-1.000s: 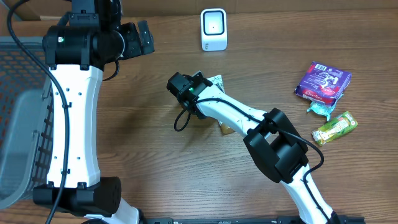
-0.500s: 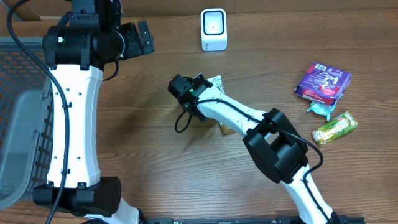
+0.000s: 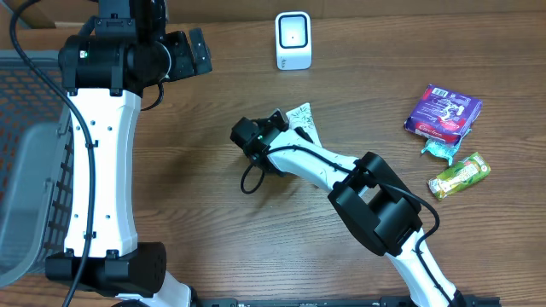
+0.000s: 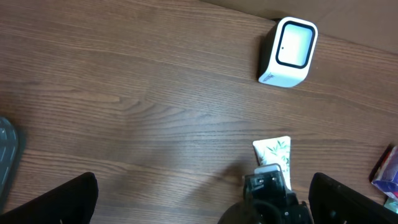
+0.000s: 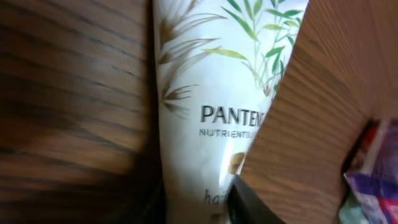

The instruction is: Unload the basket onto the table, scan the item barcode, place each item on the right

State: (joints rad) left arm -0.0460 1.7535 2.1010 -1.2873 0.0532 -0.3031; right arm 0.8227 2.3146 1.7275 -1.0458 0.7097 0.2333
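Wood-grain tabletop carries the white barcode scanner at its far edge. We see our right end effector gripping the Pantene tube near mid-table, apart from the scanner; our left end effector hangs wide open.

Mock shop checkout: barcode scanner, snacks, wooden table

"PANTEN…" over "NUTRIENTBLE…", on white tube
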